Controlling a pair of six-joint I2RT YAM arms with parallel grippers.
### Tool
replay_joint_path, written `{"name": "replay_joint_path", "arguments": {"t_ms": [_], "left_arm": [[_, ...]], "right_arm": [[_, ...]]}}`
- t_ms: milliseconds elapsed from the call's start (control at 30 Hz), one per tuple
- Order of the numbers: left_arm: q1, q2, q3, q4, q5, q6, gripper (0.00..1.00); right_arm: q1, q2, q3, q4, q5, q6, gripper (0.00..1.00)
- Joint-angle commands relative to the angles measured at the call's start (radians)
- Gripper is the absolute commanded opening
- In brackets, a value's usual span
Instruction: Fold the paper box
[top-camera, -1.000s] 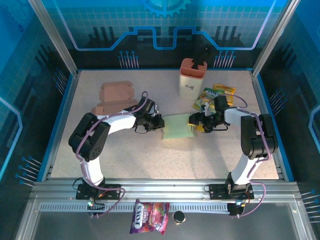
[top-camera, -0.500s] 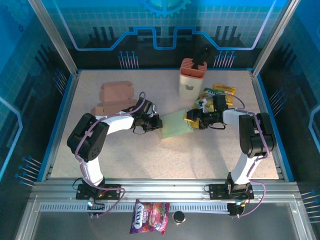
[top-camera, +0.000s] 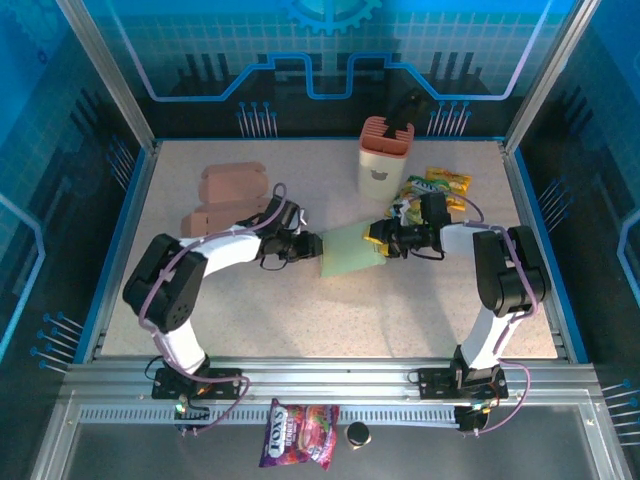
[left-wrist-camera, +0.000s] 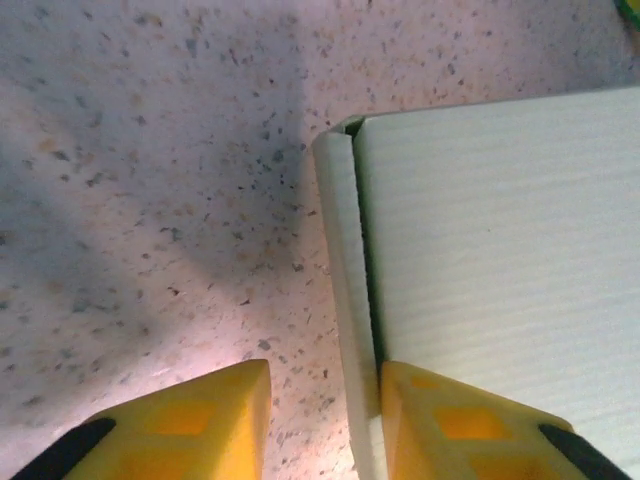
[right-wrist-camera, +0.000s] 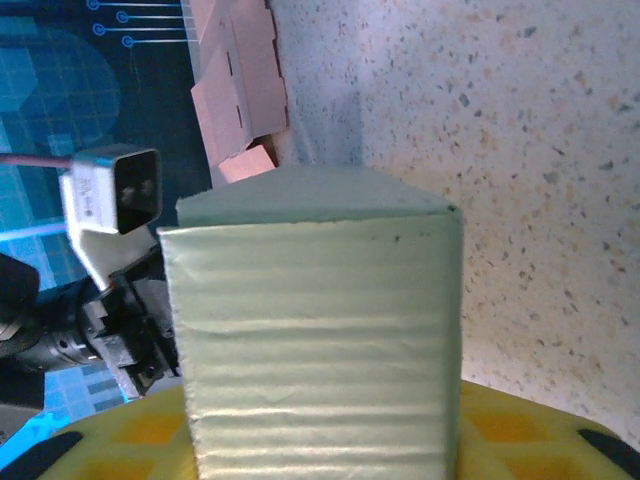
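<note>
Paper box: a pale green paper box (top-camera: 350, 250) lies mid-surface, between the two arms, with its right end looking raised a little off the speckled surface (top-camera: 300, 310).
Near edge detail: the left wrist view shows the box (left-wrist-camera: 500, 220) as a ribbed top panel with a narrow side flap (left-wrist-camera: 345, 300) turned down along its left edge, and a thin dark slit between the two.
How it will handle: probably very light and thin-walled. The ribbed card should bend readily along its creases and dent or crumple if squeezed hard. It is likely to slide on the smooth surface unless one side is held.
Where to take hold: by an edge or flap, close to a crease, with the far side braced. Pinching the middle of a panel would likely buckle it.
Left pincer: the left pincer (top-camera: 318, 247) sits at the box's left edge. Seen from its wrist (left-wrist-camera: 325, 400), the jaws stand apart astride the flap, one finger over bare surface, the other against the box. It is not clamped on anything.
Right pincer: the right pincer (top-camera: 378, 240) meets the box's right end. In its own view the box (right-wrist-camera: 310, 330) fills the gap between the yellow fingers (right-wrist-camera: 520, 420), so it appears clamped on the box.
Risk: pulling against the clamped end could tear the flap or crease it wrongly.
</note>
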Motion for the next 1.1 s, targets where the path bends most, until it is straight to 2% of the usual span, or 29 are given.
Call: {"name": "replay_joint_path", "arguments": {"t_ms": [0,100,200,233,300,400,567,733,1067], "left_arm": [[-0.011,-0.143,-0.025,0.045,-0.021,0.163,0.47],[-0.099,-0.232,-0.012,0.028,-0.014,0.445,0.53],[-0.189,-0.24,0.07,-0.149,-0.003,0.703,0.55],[-0.212,-0.24,0.087,-0.196,0.003,0.779,0.61],[-0.271,-0.271,0.062,-0.207,-0.004,0.957,0.65],[-0.309,-0.308,0.024,-0.171,-0.048,1.094,0.75],[-0.322,-0.248,0.077,-0.226,-0.093,1.208,0.77],[-0.335,-0.198,0.089,-0.228,-0.086,1.273,0.8],[-0.35,-0.121,0.114,-0.214,-0.109,1.298,0.8]], "right_arm": [[-0.019,-0.045,-0.027,0.02,-0.009,0.134,0.41],[-0.038,-0.073,-0.019,-0.058,-0.008,0.203,0.37],[-0.061,-0.099,-0.002,-0.204,-0.013,0.264,0.37],[-0.066,-0.102,-0.001,-0.267,-0.018,0.275,0.36],[-0.075,-0.113,-0.001,-0.378,-0.035,0.307,0.36],[-0.08,-0.161,-0.005,-0.468,-0.041,0.363,0.36],[-0.093,-0.235,-0.063,-0.516,-0.034,0.482,0.36],[-0.099,-0.251,-0.088,-0.551,-0.031,0.526,0.34],[-0.086,-0.255,-0.137,-0.554,-0.052,0.642,0.34]]}}
